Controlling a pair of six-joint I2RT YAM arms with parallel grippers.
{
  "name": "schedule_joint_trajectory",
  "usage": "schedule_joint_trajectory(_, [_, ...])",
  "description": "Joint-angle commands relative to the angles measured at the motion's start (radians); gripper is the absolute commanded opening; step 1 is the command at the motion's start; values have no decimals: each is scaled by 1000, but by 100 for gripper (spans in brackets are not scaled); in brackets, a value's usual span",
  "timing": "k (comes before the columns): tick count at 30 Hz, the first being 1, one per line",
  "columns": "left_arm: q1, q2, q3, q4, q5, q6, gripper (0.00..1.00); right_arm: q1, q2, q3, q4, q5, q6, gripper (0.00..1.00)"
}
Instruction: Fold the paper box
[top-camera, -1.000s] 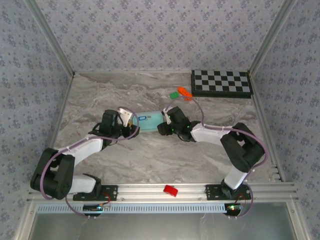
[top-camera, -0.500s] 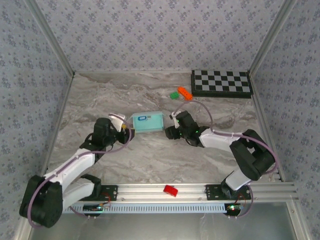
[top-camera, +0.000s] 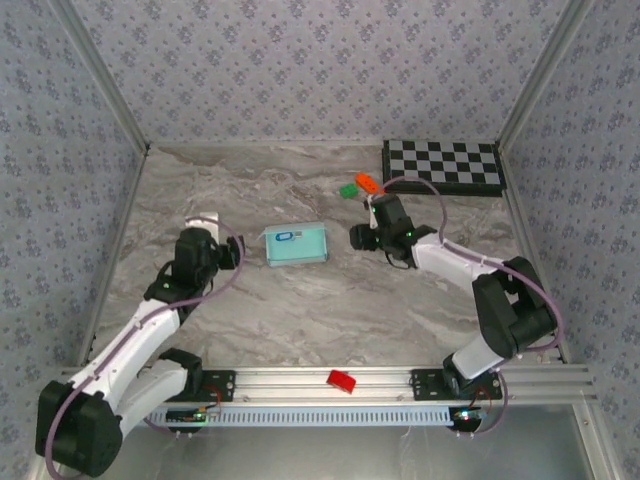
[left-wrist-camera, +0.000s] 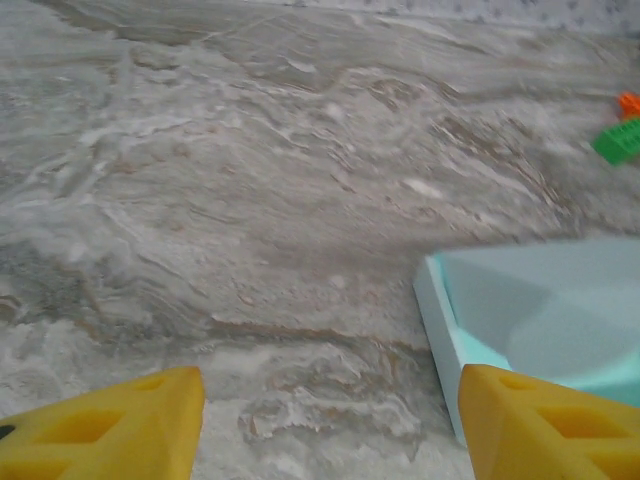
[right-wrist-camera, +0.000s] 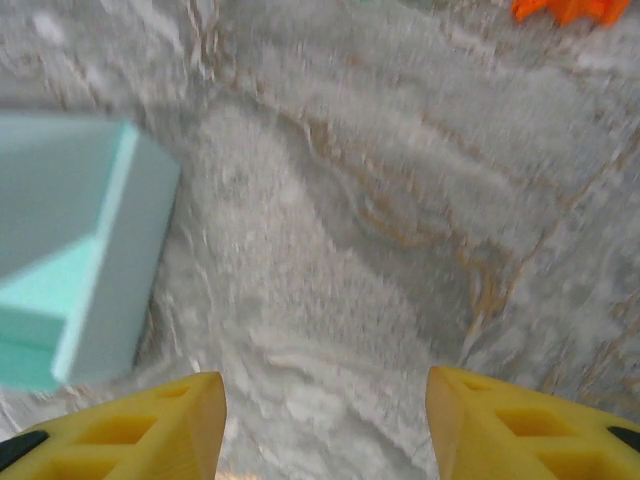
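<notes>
On the bench, the folded paper box lay between the left fingers and the right fingers, both pairs spread apart, empty and clear of it.

Robot lab cell: wallpaper-clad enclosure walls, marble-print tabletop, aluminium frame rail along near edge.
</notes>
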Motion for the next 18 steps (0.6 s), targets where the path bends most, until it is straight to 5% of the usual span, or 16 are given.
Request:
schedule_joint_trajectory(1, [60,89,138,-77,22,-97,68,-26,45,144,-142,-66,29,56])
schedule_joint_trajectory(11, [107,485,545,-262,405,-133,65,-17,306,622,-399,-248,33,53])
schedule_joint_trajectory(18, [91,617,614,-298,499,-152,60,7,389,706,-447,-290,46,54])
